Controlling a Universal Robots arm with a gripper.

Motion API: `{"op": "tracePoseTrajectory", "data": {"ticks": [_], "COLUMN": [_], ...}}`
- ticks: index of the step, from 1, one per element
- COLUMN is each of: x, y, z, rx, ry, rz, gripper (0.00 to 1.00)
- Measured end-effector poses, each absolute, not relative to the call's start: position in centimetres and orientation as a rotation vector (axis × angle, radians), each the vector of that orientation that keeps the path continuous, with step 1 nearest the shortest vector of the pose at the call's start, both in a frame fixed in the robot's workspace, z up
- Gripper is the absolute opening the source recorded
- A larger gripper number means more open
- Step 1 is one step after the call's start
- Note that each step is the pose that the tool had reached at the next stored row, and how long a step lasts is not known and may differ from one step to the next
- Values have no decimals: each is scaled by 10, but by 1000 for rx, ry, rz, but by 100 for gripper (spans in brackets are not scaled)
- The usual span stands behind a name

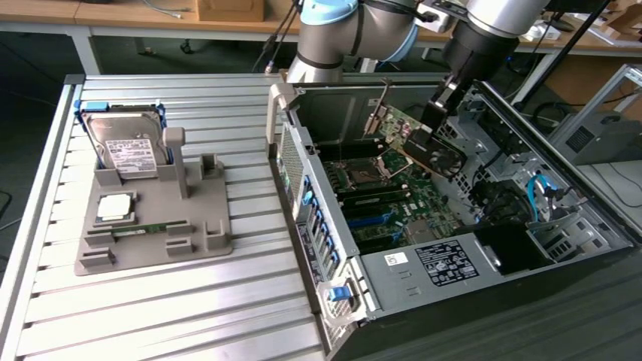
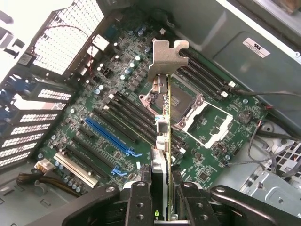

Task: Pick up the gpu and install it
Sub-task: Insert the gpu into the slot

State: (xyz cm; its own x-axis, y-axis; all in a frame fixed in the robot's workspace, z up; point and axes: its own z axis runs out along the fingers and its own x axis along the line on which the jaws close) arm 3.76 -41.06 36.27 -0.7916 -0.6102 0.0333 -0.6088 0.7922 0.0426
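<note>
Gripper (image 2: 164,200), its fingers (image 2: 141,197) pinching the gpu (image 2: 164,117), which is seen edge-on with its silver bracket (image 2: 167,56) at the end away from the grip. The card hangs tilted above the motherboard (image 2: 94,108), beside the processor socket (image 2: 207,117), inside the open computer case (image 1: 331,248). At the exterior view's left, well apart, a gray tray (image 1: 150,248) carries the hard drive (image 1: 125,147).
</note>
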Motion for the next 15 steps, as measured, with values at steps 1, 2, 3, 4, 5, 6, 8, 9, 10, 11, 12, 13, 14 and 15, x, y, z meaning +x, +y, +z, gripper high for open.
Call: {"op": "tracePoseTrajectory", "data": {"ticks": [1, 2, 3, 4, 5, 6, 8, 9, 10, 11, 12, 13, 14, 15], "x": [38, 38, 38, 38, 38, 38, 38, 38, 38, 38, 38, 38, 38, 38], "y": [-411, -411, -411, -411, -411, -411, -411, -411, -411, -411, -411, -411, -411, -411], "z": [363, 363, 363, 363, 363, 363, 363, 363, 363, 363, 363, 363, 363, 363], "rx": [1008, 1016, 1022, 1030, 1037, 1044, 1062, 1070, 1077, 1088, 1097, 1109, 1122, 1140], "ry": [-2927, -2924, -2922, -2919, -2917, -2914, -2908, -2904, -2902, -2898, -2894, -2889, -2884, -2877], "rz": [-46, -45, -45, -45, -45, -45, -44, -44, -44, -44, -43, -43, -43, -42], "gripper": [27, 27, 27, 27, 27, 27, 27, 27, 27, 27, 27, 27, 27, 27]}}
